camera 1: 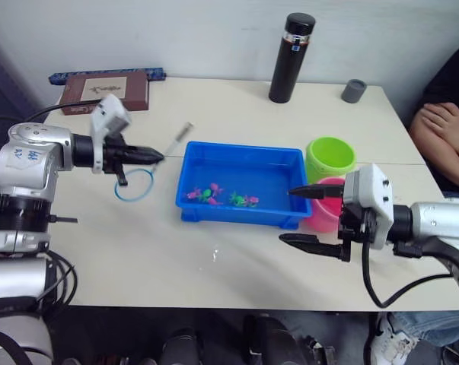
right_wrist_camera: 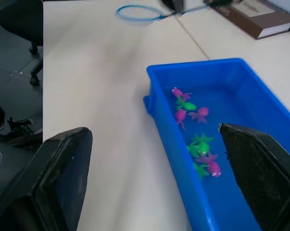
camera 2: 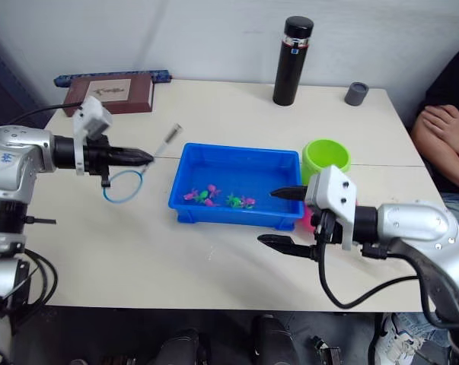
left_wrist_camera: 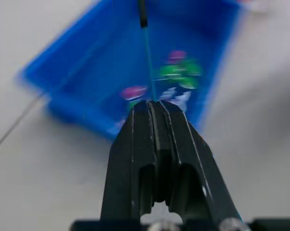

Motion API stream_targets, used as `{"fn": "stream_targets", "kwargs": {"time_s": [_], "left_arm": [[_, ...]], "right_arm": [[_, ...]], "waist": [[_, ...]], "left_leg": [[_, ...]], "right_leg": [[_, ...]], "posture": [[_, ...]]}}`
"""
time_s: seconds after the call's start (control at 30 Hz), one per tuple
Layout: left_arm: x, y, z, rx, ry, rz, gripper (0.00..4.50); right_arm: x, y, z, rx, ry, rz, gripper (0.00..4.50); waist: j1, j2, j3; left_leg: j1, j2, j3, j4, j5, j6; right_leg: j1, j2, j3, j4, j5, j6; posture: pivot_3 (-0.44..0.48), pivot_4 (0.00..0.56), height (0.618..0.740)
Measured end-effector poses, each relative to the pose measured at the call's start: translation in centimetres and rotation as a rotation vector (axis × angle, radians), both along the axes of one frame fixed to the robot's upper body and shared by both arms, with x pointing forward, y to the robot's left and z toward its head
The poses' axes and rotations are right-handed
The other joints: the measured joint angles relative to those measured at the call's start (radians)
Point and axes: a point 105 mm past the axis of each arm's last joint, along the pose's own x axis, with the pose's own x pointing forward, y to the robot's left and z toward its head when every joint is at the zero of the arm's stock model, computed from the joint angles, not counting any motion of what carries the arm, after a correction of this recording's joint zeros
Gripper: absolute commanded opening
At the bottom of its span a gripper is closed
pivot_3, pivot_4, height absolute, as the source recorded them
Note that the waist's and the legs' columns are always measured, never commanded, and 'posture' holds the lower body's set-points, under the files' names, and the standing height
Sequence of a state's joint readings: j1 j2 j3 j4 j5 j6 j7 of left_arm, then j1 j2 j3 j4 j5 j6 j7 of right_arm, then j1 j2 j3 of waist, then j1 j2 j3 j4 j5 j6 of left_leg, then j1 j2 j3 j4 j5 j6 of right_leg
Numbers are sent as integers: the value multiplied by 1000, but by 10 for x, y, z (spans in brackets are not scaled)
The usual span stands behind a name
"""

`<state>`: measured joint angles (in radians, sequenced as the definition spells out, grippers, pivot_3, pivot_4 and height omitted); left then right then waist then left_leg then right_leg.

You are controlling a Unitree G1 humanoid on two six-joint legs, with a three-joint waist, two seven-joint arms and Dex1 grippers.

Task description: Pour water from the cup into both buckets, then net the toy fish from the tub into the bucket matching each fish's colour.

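**While the left pincer grips the net, the right one stands wide apart beside the tub**

While the left pincer (camera 1: 149, 155) is closed on the thin handle of the net (camera 1: 134, 185), the hoop hangs below it, well above the desk (camera 1: 138, 251), just left of the tub (camera 1: 240, 185). The handle's far end sticks out past the fingertips toward the tub's back left corner. In the left wrist view the two black fingers (left_wrist_camera: 159, 139) are pressed together around the wire, which runs on toward the blue bin.

The tub sits near the middle of the desk, and the toy fish (camera 1: 221, 195), pink and green, lie bunched along its front wall. The green bucket (camera 1: 329, 157) stands at the tub's right end, and the pink bucket (camera 1: 324, 214) stands just in front of it, partly hidden by the right arm.

The right pincer (camera 1: 311, 217) is open and empty at the tub's front right corner, one finger over the rim and the other out over the bare desk.

At the back stand a black flask (camera 1: 291, 57) and a small grey cup (camera 1: 354, 90); a brown book (camera 1: 107, 90) lies at the back left. A person's folded arms (camera 1: 442, 125) show at the right edge.
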<state>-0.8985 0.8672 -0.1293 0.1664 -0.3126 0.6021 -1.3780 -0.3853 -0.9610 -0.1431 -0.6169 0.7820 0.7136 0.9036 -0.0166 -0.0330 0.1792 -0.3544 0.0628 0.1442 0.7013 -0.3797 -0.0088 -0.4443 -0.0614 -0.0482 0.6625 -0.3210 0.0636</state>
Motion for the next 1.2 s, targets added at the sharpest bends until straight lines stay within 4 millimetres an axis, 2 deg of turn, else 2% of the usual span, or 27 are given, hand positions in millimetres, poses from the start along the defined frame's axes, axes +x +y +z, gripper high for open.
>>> {"fn": "stream_targets", "kwargs": {"time_s": [0.03,0.2,0.37,0.4,0.5,0.7,0.97,1.07,1.2], "left_arm": [[-9,-13,-1,35,-8,-83,30],[-35,-47,-17,122,-19,-350,30],[-38,-66,-27,135,-37,-436,30],[-38,-70,-29,145,-46,-454,5],[-38,-75,-28,152,-70,-473,0],[-34,-80,-23,141,-92,-484,0],[-32,-81,-25,143,-95,-480,0],[-31,-81,-26,144,-93,-477,0],[-31,-81,-26,145,-94,-475,0]], "right_arm": [[1,1,7,-7,-12,8,4500],[0,13,12,-46,21,78,4500],[5,26,-2,-105,61,110,4500],[6,29,-8,-116,75,113,4236],[10,33,-18,-131,96,112,3328],[10,45,-27,-145,94,139,3328],[8,54,-21,-115,61,176,3328],[8,55,-20,-117,53,174,2574],[9,54,-20,-125,43,169,892]], "waist": [[-1,1,0],[-10,2,1],[-9,2,1],[-8,2,1],[-8,2,1],[-9,2,1],[-9,2,1],[-8,2,1],[-8,2,1]], "left_leg": [[1,0,0,0,0,-1],[2,1,0,0,1,-1],[1,1,-1,1,1,0],[1,1,-1,1,1,0],[0,1,-4,1,1,1],[0,1,-6,1,1,1],[0,1,-6,2,1,1],[0,0,-7,2,1,1],[0,0,-7,2,1,1]], "right_leg": [[0,1,1,1,0,0],[0,2,3,2,1,-2],[0,1,3,1,1,-2],[0,1,3,1,1,-2],[0,0,3,1,1,-1],[0,0,2,1,1,-1],[0,0,2,1,1,-1],[0,0,2,1,1,-1],[0,0,2,1,1,-1]], "posture": [[0,150,740],[0,150,740],[0,150,740],[0,150,740],[0,150,740],[0,150,740],[0,150,740],[0,150,740],[0,150,740]]}}
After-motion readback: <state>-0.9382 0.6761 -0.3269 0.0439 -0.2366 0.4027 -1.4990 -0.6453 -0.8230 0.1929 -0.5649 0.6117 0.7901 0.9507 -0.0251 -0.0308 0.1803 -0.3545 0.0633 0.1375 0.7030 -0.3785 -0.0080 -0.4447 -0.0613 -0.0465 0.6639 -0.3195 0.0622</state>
